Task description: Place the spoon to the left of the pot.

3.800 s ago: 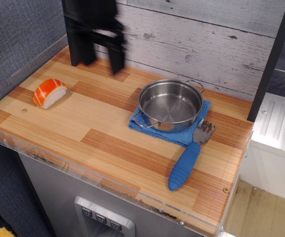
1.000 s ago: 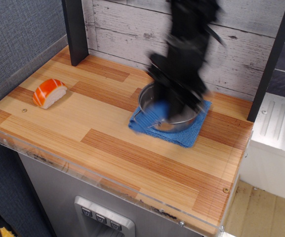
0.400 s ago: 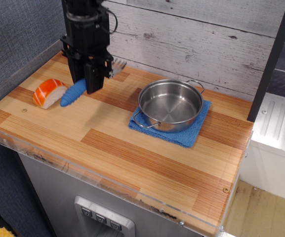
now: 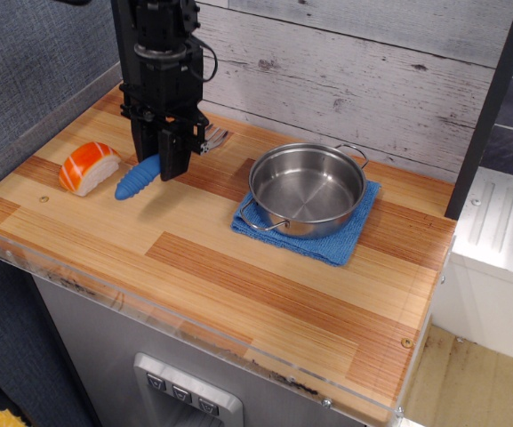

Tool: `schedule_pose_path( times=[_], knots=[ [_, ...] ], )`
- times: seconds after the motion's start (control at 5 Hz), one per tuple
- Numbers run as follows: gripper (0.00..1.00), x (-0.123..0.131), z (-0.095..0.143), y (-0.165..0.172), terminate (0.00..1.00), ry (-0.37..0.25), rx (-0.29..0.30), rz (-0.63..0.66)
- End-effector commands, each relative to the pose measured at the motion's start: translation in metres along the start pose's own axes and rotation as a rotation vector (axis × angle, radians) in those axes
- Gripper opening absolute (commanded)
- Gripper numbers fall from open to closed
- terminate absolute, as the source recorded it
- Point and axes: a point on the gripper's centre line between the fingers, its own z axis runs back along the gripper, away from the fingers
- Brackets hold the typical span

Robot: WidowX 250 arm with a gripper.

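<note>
Gripper point(image 4: 159, 166) holds one spoon point(image 4: 138, 180); one pot point(image 4: 307, 189), one sushi piece point(image 4: 88, 166).

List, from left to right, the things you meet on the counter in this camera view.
sushi → spoon, held by the gripper → pot; the cloth under the pot overlaps it, so it has no separate place.
</note>
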Motion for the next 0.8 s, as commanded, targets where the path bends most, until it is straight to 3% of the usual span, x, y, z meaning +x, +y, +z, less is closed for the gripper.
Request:
schedule_pose_path(
  times=[0.0,0.2,0.4,0.6],
  knots=[
    [1.0,0.001,-0.007,0.001,0.0,0.022,-0.004,0.0],
    [1.0,-0.002,0.026,-0.006,0.0,-0.02,0.044,-0.025],
    [1.0,-0.013,0.074,-0.023,0.0,-0.111,0.09,-0.084],
    [1.0,-0.013,0.09,-0.039,0.0,-0.146,0.088,-0.128]
  ],
)
